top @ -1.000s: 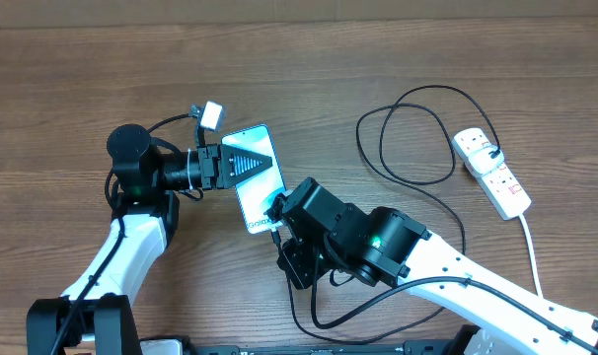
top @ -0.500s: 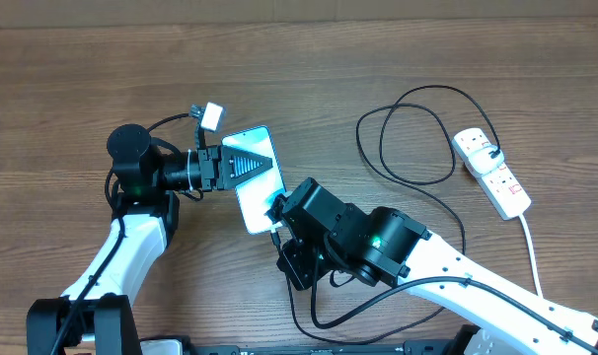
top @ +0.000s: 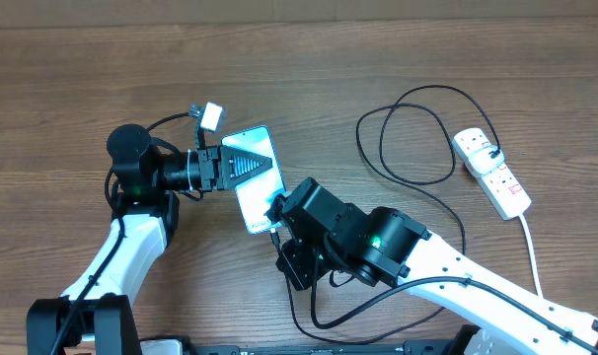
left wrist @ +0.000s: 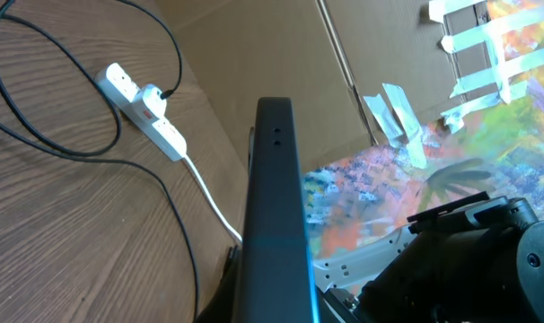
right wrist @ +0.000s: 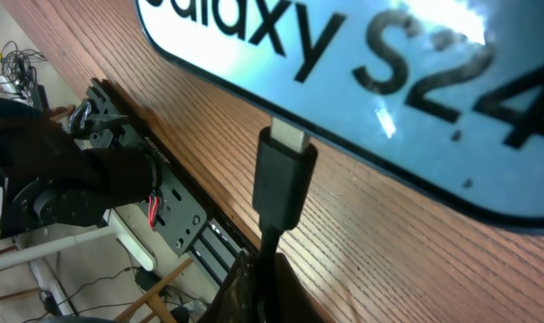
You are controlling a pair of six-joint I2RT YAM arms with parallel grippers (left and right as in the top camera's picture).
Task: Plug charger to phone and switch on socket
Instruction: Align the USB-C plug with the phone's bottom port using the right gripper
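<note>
The phone [top: 260, 187] is held in the air left of the table's centre, its blue screen up. My left gripper [top: 242, 164] is shut on its far end. In the left wrist view the phone [left wrist: 272, 215] shows edge-on between the fingers. My right gripper [top: 275, 219] is shut on the charger's cable just behind the plug tip [right wrist: 285, 179]. The plug's metal end touches the phone's bottom edge [right wrist: 344, 99], by the "Galaxy S24" strip. The black cable [top: 417, 187] loops across the table to the socket [top: 491, 173], a white power strip at the right with a white plug in it.
The power strip's white cord [top: 531, 251] runs toward the front right edge. Cable loops lie between my right arm and the socket. A small white camera [top: 212, 114] sits on the left arm's wrist. The power strip also shows in the left wrist view [left wrist: 146, 112].
The phone's near end and the plug tip have not moved; the plug stays at the phone's bottom edge. Both arms are nearly still.
</note>
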